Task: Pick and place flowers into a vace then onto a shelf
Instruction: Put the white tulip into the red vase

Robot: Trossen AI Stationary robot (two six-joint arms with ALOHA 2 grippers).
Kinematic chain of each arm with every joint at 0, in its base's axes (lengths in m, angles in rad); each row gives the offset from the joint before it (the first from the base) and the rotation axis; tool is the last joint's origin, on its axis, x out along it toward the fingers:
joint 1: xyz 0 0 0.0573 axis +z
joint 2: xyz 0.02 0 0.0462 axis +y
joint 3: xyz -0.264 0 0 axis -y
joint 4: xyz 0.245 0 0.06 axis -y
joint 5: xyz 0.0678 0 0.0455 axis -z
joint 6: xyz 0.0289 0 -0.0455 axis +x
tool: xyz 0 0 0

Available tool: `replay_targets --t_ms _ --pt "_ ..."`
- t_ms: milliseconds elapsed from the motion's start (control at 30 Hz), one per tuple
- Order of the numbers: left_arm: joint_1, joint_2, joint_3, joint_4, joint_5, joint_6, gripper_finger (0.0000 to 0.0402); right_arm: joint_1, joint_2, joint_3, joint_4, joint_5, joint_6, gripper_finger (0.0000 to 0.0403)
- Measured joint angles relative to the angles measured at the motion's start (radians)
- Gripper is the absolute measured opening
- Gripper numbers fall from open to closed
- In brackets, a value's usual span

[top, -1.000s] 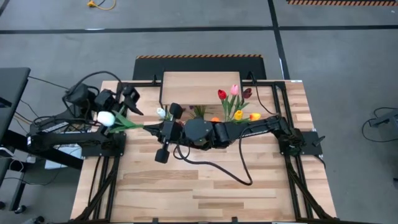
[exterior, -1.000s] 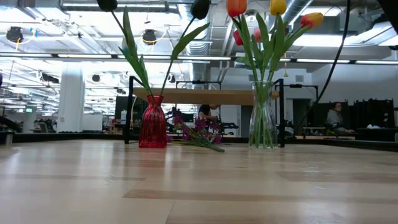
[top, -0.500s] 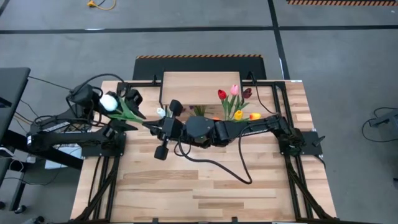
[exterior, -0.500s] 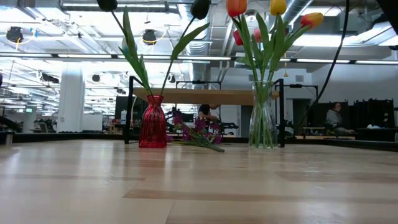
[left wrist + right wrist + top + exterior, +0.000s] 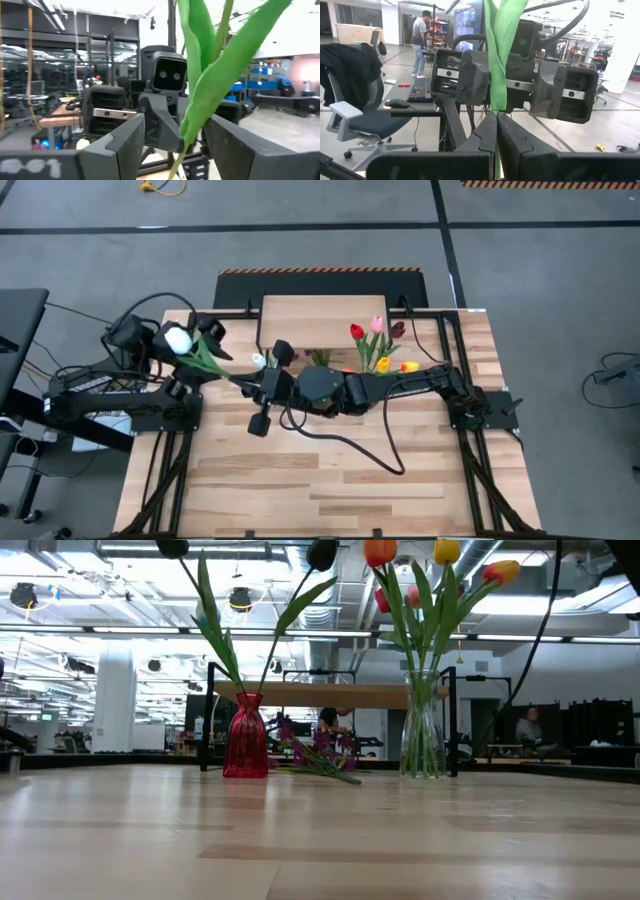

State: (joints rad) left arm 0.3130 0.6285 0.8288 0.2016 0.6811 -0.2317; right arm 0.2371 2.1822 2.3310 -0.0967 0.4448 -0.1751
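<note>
red vase [image 5: 246,736], glass vase [image 5: 423,727], shelf [image 5: 330,694], purple sprig [image 5: 318,753]

White tulip [image 5: 178,340] aloft — others vased before shelf [image 5: 320,322].

white tulip [image 5: 177,340], green leaves [image 5: 220,65]; red vase [image 5: 246,736].

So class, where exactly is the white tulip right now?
In the high view the white tulip is at the table's left edge, its stem pinched by the right gripper, with the left gripper beside it.
</note>
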Motion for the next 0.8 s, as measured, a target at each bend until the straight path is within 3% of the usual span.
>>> replay_targets --t_ms 200,500,633,800 --pt "0.000 0.023 0.000 0.003 -0.010 -0.016 0.0158 -0.001 0.000 0.000 -0.002 0.004 0.000 0.0000" --pt "0.000 0.032 0.000 0.037 0.022 -0.017 0.0016 -0.002 0.000 0.002 -0.009 0.005 0.007 0.0000" --pt "0.000 0.032 0.000 0.047 0.021 -0.007 0.0008 0.001 -0.002 0.002 -0.011 0.005 0.060 0.0012" --pt "0.000 0.024 0.000 0.048 -0.012 0.019 0.0004 0.005 -0.002 0.002 -0.029 0.004 0.070 0.0055"
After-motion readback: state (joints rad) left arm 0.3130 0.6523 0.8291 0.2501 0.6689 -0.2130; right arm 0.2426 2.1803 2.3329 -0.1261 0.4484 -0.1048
